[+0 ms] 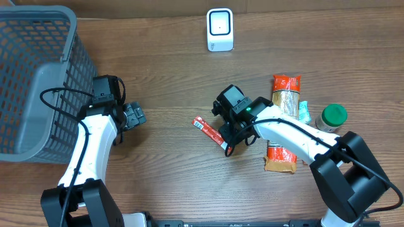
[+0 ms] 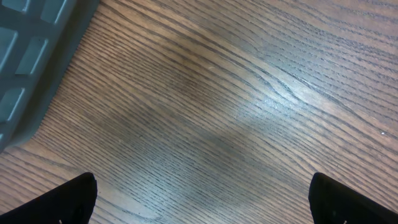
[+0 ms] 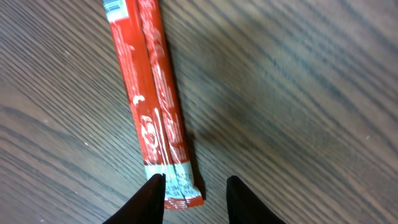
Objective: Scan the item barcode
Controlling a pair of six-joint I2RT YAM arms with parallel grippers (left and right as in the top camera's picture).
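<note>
On the table (image 1: 170, 69), a red packet (image 3: 152, 93) is laid flat, one end between the right gripper's (image 3: 196, 196) narrowly parted jaws. The left gripper's (image 2: 202, 200) jaws are spread wide.

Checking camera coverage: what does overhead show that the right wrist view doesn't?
Overhead only: the basket, white scanner, left gripper, orange packets and green-lidded jar. Right wrist only: the pale printed seal at the end of the red stick, seen up close. Both: the red stick lying flat on the wood table, with the right gripper at its end, jaws apart.
</note>
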